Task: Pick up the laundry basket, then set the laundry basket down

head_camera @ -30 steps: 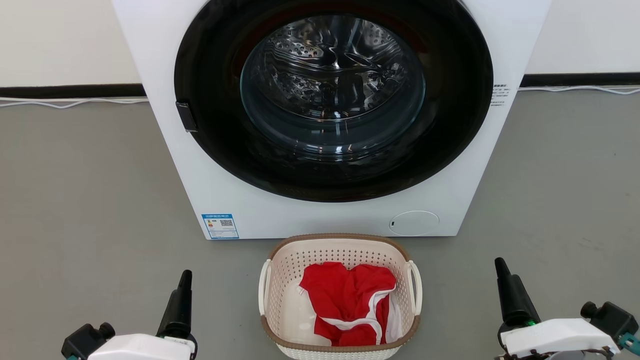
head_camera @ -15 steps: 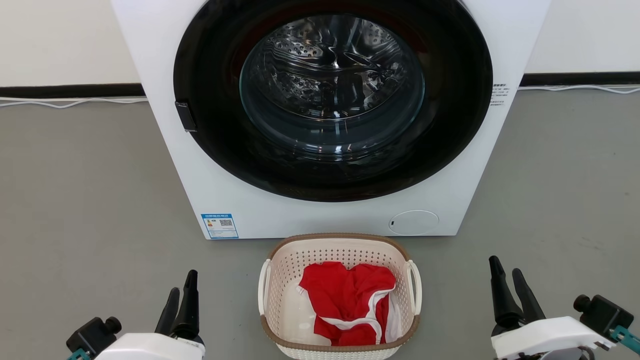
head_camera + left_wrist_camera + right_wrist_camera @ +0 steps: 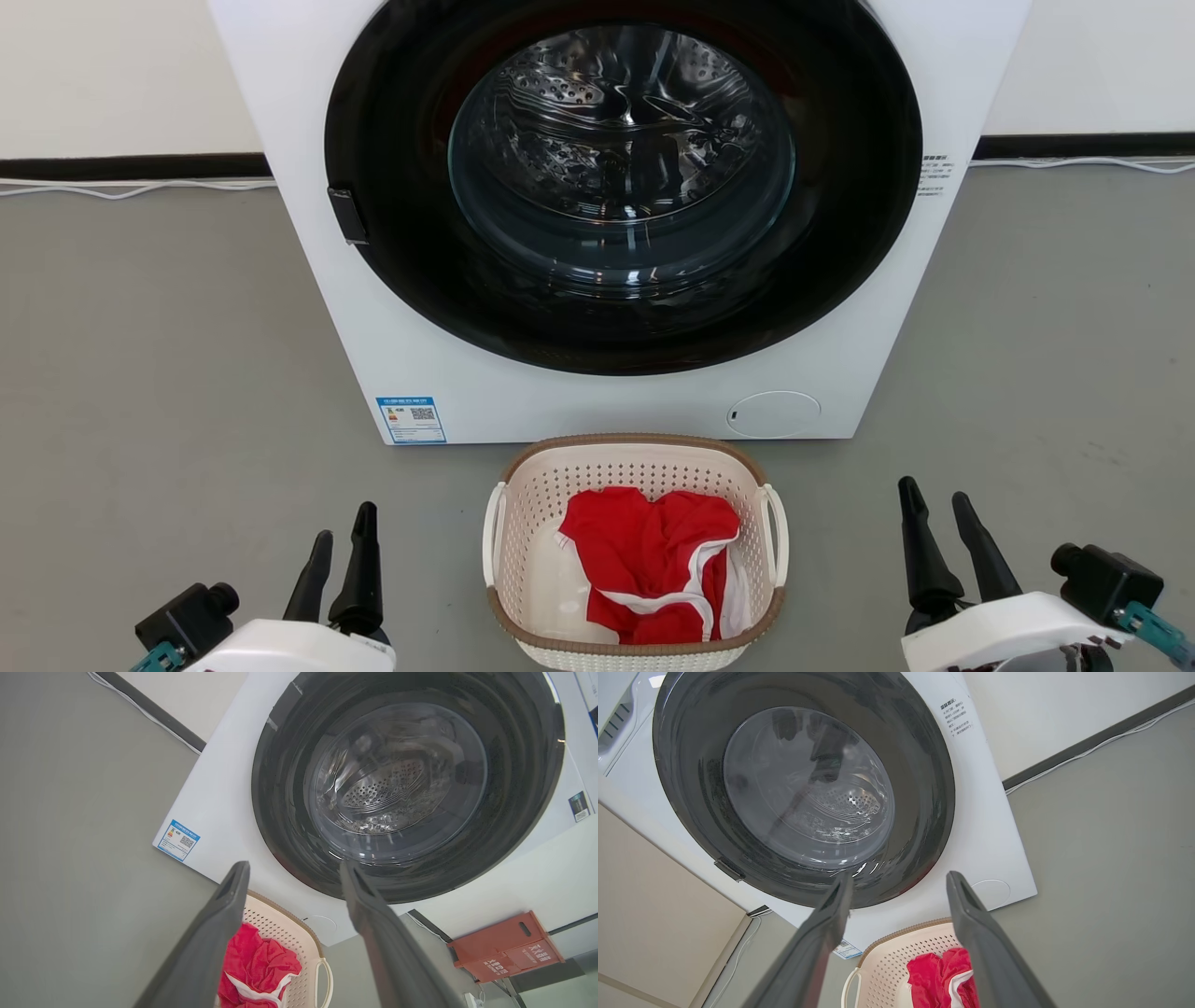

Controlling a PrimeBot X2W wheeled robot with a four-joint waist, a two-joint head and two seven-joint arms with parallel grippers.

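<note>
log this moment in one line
cream-white perforated plastic laundry basket: on grey floor, holds red cloth, ungripped | left gripper: open, left of it | right gripper: open, right of it | stage: pre-grasp

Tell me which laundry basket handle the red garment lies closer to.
The laundry basket's right loop handle; the red garment bunches toward it, leaving bare basket bottom by the left handle.

I see laundry basket (image 3: 534, 509) cream-white, dotted w/ small holes, rim (image 3: 621, 439) brown woven-look; cloth (image 3: 644, 551) in it red w/ white trim; washing machine (image 3: 523, 397) white, door ring (image 3: 392, 187) black, sticker (image 3: 411, 421) blue; floor (image 3: 159, 355) grey; box (image 3: 504, 947) rust-red w/ white lettering.
</note>
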